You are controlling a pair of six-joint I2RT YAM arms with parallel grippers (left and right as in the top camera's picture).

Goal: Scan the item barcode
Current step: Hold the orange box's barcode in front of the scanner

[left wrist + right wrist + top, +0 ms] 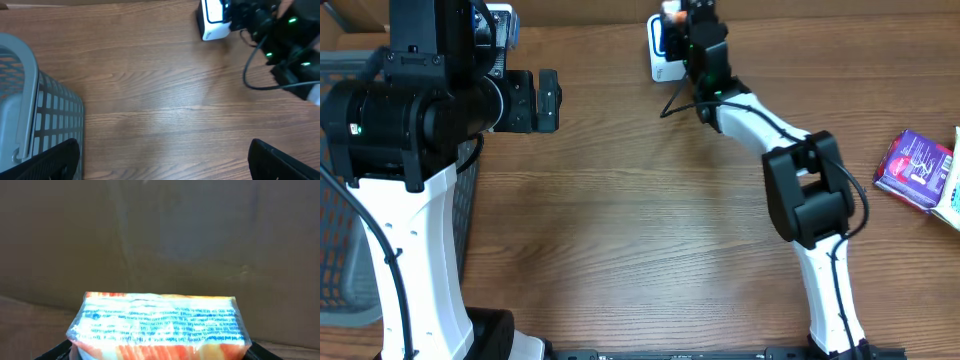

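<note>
Packet is gripped in my right hand just over the scanner at the far edge of the counter, my left hand wide and empty; I recommend turning its barcode face squarely toward the scanner window and holding steady.

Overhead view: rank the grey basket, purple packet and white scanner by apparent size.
Grey basket, largest, though the left arm hides part.
Purple packet.
White scanner, partly hidden by the right arm; close to the packet, so unsure.
</note>
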